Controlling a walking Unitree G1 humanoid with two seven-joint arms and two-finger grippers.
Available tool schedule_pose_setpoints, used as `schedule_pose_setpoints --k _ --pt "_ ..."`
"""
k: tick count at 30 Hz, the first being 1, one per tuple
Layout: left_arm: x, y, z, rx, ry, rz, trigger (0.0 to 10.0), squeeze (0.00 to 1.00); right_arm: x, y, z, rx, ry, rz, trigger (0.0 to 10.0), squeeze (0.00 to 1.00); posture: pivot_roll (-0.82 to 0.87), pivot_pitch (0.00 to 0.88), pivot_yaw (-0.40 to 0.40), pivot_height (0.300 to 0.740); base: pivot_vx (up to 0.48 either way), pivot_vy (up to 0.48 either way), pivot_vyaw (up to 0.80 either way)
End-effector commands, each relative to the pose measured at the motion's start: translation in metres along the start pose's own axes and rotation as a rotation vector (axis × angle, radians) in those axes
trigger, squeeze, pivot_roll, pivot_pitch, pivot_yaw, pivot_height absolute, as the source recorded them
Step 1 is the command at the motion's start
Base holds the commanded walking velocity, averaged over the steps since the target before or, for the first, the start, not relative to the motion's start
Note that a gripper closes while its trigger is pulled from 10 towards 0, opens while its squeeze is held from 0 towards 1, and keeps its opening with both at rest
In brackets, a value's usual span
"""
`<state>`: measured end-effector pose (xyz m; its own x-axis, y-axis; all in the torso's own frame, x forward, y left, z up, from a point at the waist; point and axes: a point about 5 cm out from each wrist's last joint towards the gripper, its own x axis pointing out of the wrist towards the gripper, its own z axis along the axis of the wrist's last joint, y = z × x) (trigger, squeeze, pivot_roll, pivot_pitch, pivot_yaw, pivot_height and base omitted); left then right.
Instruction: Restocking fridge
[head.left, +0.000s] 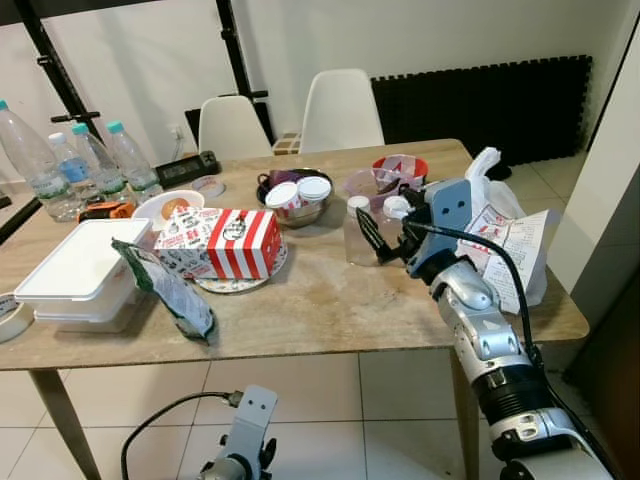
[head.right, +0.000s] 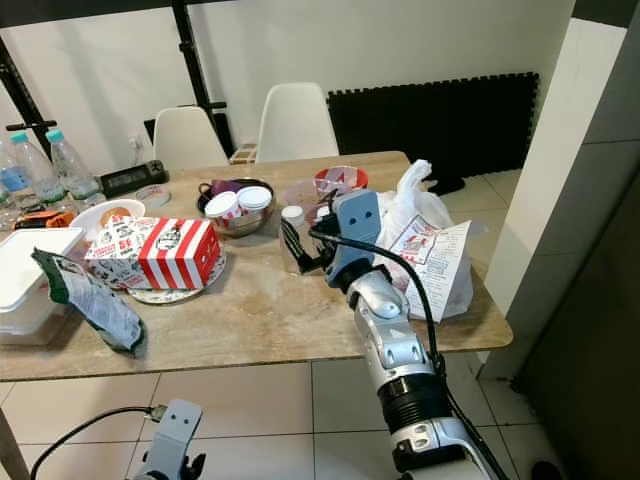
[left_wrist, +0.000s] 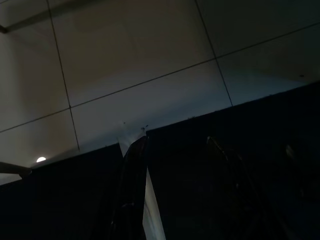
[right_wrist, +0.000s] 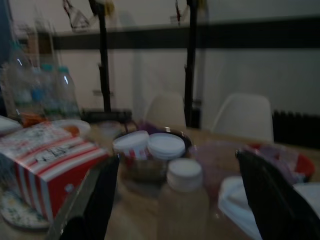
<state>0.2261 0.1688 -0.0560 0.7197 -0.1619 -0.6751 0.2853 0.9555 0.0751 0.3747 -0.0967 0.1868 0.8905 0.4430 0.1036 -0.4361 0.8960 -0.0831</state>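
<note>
Two head views give me the right tool (head.left: 385, 235) raised over the surface (head.left: 330, 300), its fingers spread wide, with the small white-capped bottle (head.left: 357, 228) just ahead between them and not yet touched, while the left tool (left_wrist: 175, 195) hangs idle, state I cannot tell. From the right wrist, that bottle (right_wrist: 183, 200) sits centred between the spread fingers (right_wrist: 102, 200), the bowl of lidded cups (right_wrist: 150, 152) right behind it. I judge a hasty push could tip the bottle or knock the bowl.
</note>
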Motion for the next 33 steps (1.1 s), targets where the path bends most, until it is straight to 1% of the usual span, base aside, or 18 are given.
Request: schedule_pose_setpoints --k 1,4,6,8,9,10,15,17,20,24,27,31,33 --pt "-0.002 0.002 -0.005 0.0 0.011 0.009 10.0 0.0 0.004 0.001 0.002 -0.019 0.003 0.0 10.0 0.0 -0.05 0.057 0.068 0.726 0.0 0.0 0.0" --pt "-0.002 0.003 -0.004 -0.006 -0.003 0.013 10.0 0.0 0.015 -0.01 0.007 -0.015 0.026 -0.049 10.0 0.0 -0.04 0.112 0.037 0.726 0.0 0.0 0.0" --pt "-0.003 0.003 -0.005 -0.012 -0.012 0.015 10.0 0.0 0.02 -0.018 0.013 -0.022 0.031 -0.09 10.0 0.0 -0.03 0.123 0.033 0.726 0.0 0.0 0.0" --pt "-0.004 0.004 -0.005 -0.013 -0.013 0.015 10.0 0.0 0.022 -0.021 0.015 -0.026 0.032 -0.102 10.0 0.0 -0.03 0.123 0.033 0.726 0.0 0.0 0.0" --pt "-0.005 0.004 -0.006 -0.014 -0.016 0.015 10.0 0.0 0.023 -0.023 0.018 -0.027 0.029 -0.109 10.0 0.0 -0.02 0.157 0.029 0.726 0.0 0.0 0.0" --pt "-0.006 0.004 -0.008 -0.013 -0.019 0.014 10.0 0.0 0.025 -0.025 0.021 -0.031 0.028 -0.12 10.0 0.0 -0.02 0.171 0.028 0.726 0.0 0.0 0.0" --pt "-0.011 0.006 -0.017 -0.009 -0.019 0.006 10.0 0.0 0.029 -0.032 0.03 -0.033 0.026 -0.151 10.0 0.0 0.0 0.207 0.029 0.726 0.0 0.0 0.0" --pt "-0.015 0.009 -0.021 -0.008 -0.018 0.005 10.0 0.0 0.031 -0.036 0.033 -0.022 0.022 -0.176 10.0 0.0 0.0 0.219 0.029 0.726 0.0 0.0 0.0" --pt "-0.018 0.012 -0.027 -0.004 -0.009 0.008 10.0 0.0 0.031 -0.045 0.035 0.038 0.024 -0.239 10.0 0.0 0.02 0.229 0.031 0.726 0.0 0.0 0.0" --pt "-0.02 0.014 -0.029 -0.002 -0.006 0.011 10.0 0.0 0.03 -0.05 0.035 0.062 0.027 -0.276 10.0 0.0 0.02 0.23 0.035 0.726 0.0 0.0 0.0" --pt "-0.021 0.015 -0.029 -0.002 -0.006 0.012 10.0 0.0 0.03 -0.051 0.035 0.064 0.028 -0.28 10.0 0.0 0.02 0.229 0.038 0.726 0.0 0.0 0.0" --pt "-0.02 0.016 -0.027 0.005 -0.005 0.008 10.0 0.0 0.031 -0.047 0.026 0.071 0.104 -0.259 10.0 0.0 0.02 0.224 0.048 0.726 0.0 0.0 0.0" --pt "-0.02 0.016 -0.026 0.006 -0.007 0.006 10.0 0.0 0.031 -0.045 0.025 0.069 0.115 -0.252 10.0 0.0 0.02 0.227 0.05 0.726 0.0 0.0 0.0"
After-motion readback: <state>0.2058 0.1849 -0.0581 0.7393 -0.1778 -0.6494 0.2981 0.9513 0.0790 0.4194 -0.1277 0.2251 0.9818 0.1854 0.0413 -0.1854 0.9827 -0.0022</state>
